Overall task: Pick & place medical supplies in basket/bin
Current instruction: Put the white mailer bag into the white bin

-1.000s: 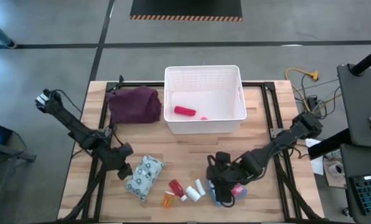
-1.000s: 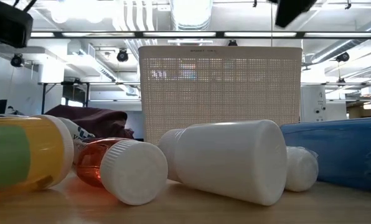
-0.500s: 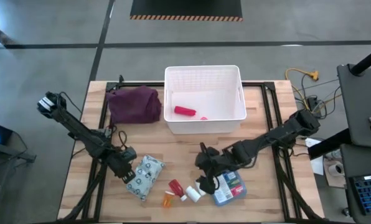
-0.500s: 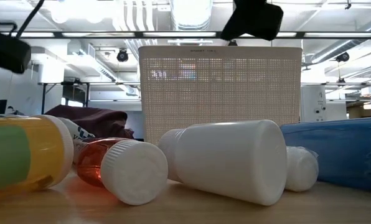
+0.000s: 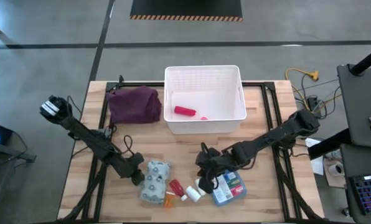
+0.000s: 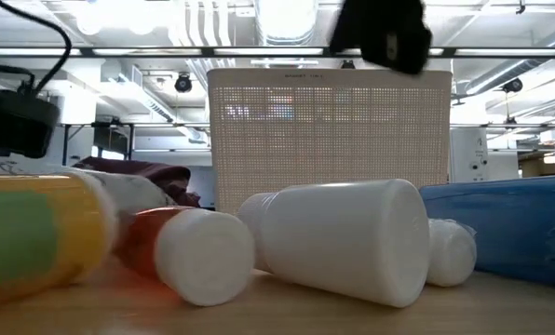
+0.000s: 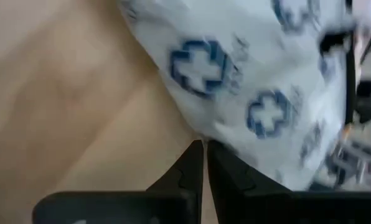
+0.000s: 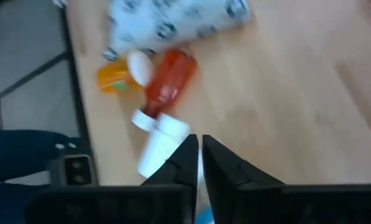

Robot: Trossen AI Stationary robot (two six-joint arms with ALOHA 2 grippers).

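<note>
The patterned grey-white pouch [image 5: 154,182] lies flat near the table's front edge, beside the red bottle [image 5: 175,186], the orange bottle [image 5: 167,199] and white bottles [image 5: 195,193]. My left gripper [image 5: 139,178] is shut at the pouch's left edge. My right gripper [image 5: 204,177] is shut, well above the white bottles and left of the blue-and-red flat box [image 5: 230,186]. The white ribbed bin [image 5: 203,68] stands at the far middle with the red packet [image 5: 184,111] in it. My left gripper pushes the pouch's left edge [image 7: 195,124] with its shut fingertips, coming slanting down from the table's left. The pouch lies flat on the table, its right side against the red and orange bottles. My right gripper's fingertips are well above the white bottles.
A maroon-purple cloth bundle [image 5: 134,104] lies left of the bin. A small pink item [image 5: 204,117] lies in the bin beside the red packet. Bare wood shows between the bin and the bottles.
My left gripper has gone toward the table's right and near edges, sliding and turning the pouch up against the red and orange bottles, which have shifted. My right gripper has gone left, off the blue-and-red box to over the white bottles, and is still moving.
</note>
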